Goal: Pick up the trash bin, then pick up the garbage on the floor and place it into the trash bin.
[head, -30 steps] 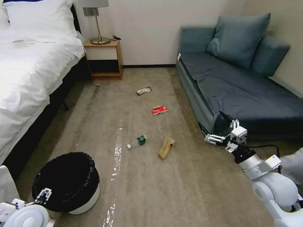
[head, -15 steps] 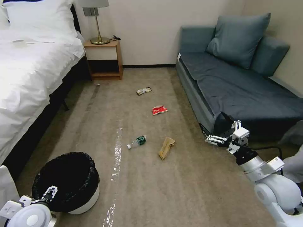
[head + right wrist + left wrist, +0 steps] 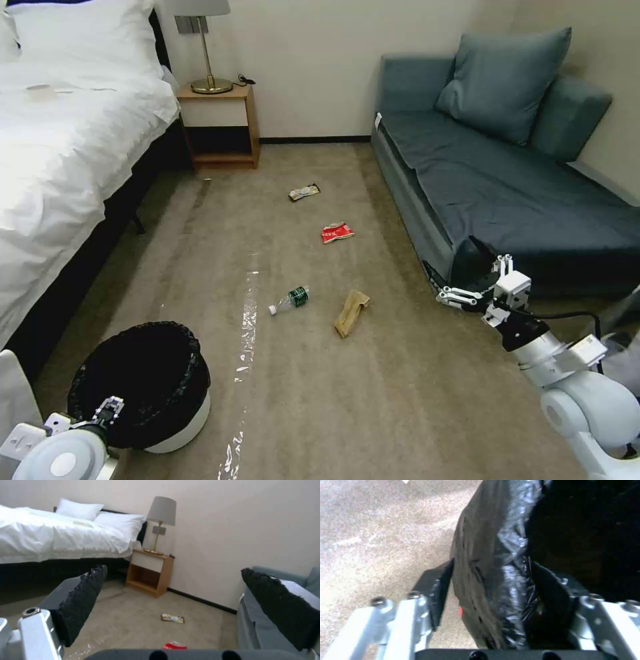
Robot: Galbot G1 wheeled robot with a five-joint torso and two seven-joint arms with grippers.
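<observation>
The trash bin (image 3: 181,432), white with a black liner (image 3: 493,542), stands on the carpet at the near left. My left gripper (image 3: 110,405) sits at its near rim; in the left wrist view the left gripper (image 3: 492,565) has one finger outside and one inside, closing on the bagged rim. The garbage lies mid-floor: a tan paper bag (image 3: 351,311), a clear bottle (image 3: 290,299), a red wrapper (image 3: 337,232) and a yellowish-silver wrapper (image 3: 304,192). My right gripper (image 3: 470,281) hangs open by the sofa's near corner, holding nothing.
A white bed (image 3: 60,147) runs along the left. A wooden nightstand (image 3: 220,127) with a lamp stands at the far wall. A blue-grey sofa (image 3: 507,180) fills the right. A shiny tape strip (image 3: 245,333) runs down the carpet beside the bin.
My left gripper has shifted a little to the right along the bin's near rim. The right arm has barely moved. The bin and litter have not moved.
</observation>
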